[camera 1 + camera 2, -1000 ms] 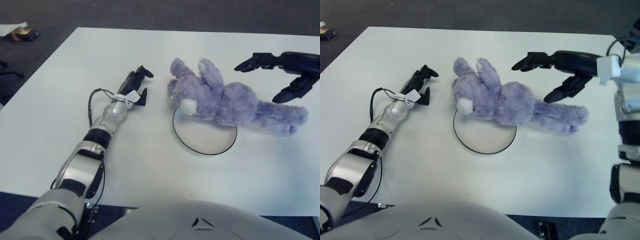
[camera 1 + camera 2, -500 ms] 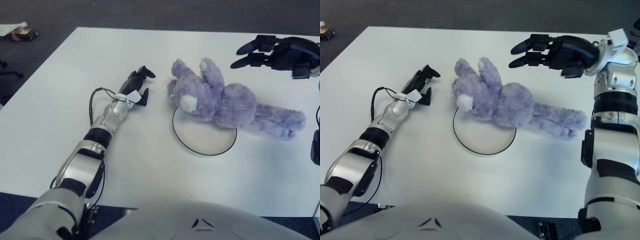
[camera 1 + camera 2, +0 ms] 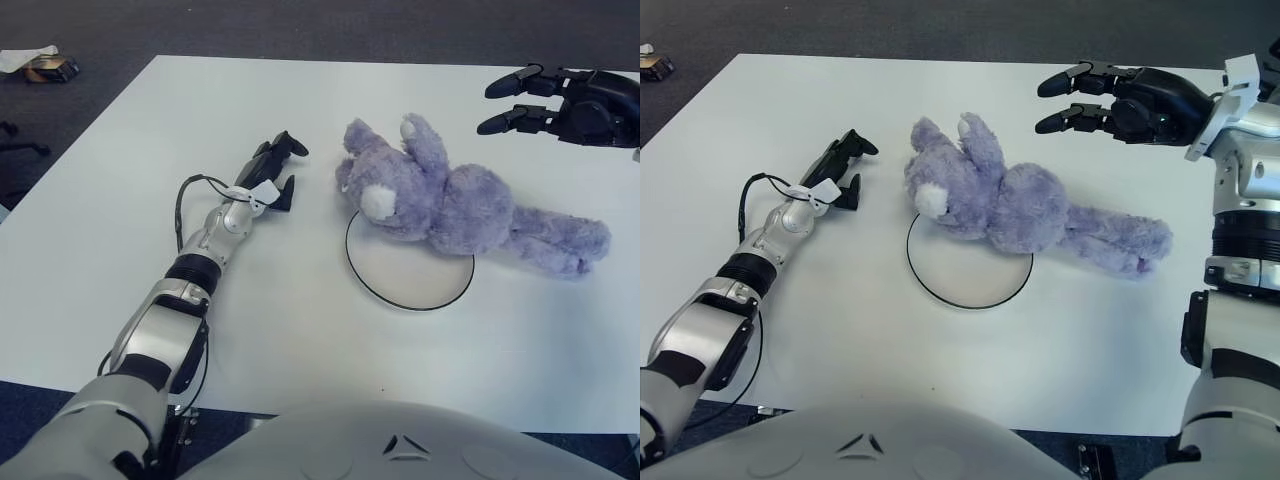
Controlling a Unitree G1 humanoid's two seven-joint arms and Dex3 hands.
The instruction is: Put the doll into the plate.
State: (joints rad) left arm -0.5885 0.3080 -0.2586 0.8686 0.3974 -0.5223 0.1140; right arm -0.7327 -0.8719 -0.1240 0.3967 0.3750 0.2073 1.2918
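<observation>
Purple doll [image 3: 450,205] lying partly over plate [image 3: 410,282]

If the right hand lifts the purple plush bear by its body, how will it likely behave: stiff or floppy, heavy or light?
The purple plush bear looks soft and furry, so it would probably sag, legs trailing toward the right hand, which hovers open above it. It is likely light for its bulk. Lying sprawled half over the plate, it seems unlikely to roll, though fingers may sink into the fur.

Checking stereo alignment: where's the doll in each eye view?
Left eye view: doll lies right of centre, head overlapping the far edge of the plate, legs trailing right.
Right eye view: doll sits near centre, same pose, head over the plate's far edge.
Shared landmark: the plate's dark rim, just below the doll's head in both.
</observation>
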